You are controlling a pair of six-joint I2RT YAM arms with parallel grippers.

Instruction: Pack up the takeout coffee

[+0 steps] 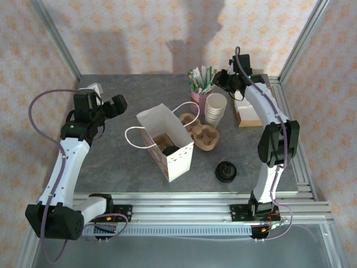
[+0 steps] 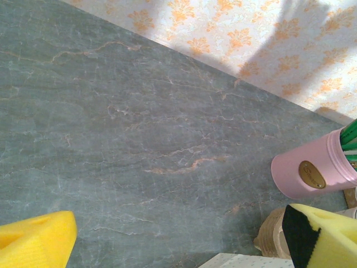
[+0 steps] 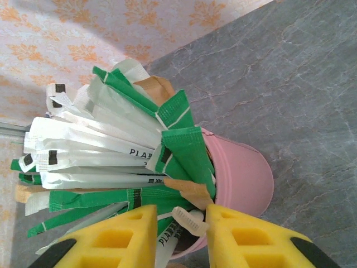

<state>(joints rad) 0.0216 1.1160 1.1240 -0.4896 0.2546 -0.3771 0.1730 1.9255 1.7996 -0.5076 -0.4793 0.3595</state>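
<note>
Claw on right (image 3: 181, 216) sat narrow above pink cup (image 3: 242, 178) of packets (image 3: 106, 153), one packet end between its pads (image 3: 231, 237); we couldn't tell if pinched. Left claw (image 2: 178, 220) was spread wide over bench (image 2: 139, 128). Takeout coffee (image 1: 226, 171) stood inside paper bag (image 1: 179, 162).

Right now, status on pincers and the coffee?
Left pincer open, empty. Right pincer straddling sachets in pink cup, grip unclear. Takeout coffee inside paper bag.
</note>
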